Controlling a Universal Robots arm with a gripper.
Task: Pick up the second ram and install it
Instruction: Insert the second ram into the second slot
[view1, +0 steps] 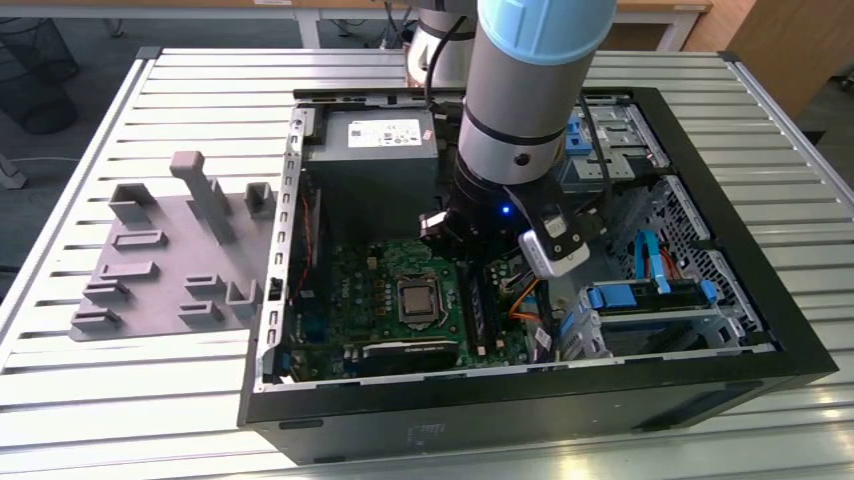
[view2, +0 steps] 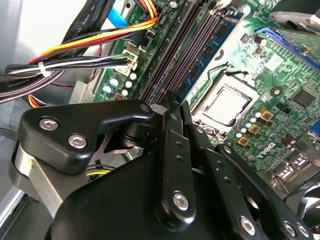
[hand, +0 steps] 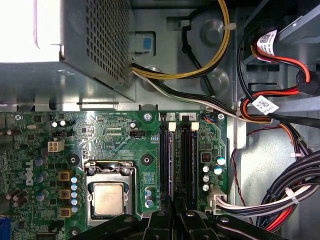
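Exterior view's left: grey holder tray carries no strip. Middle: gripper sits low in the open case, right over the black slot rails beside the CPU socket. Looks like the install step, seating needs straight alignment. Second ram probably the blue-green edge along the rails, hard to confirm. Jaws: all but shut.

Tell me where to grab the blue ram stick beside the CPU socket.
Likely by its long top edge, from straight above the board, pinching across the flat faces: the blue ram stick stands on edge in its slot, lower edge buried.
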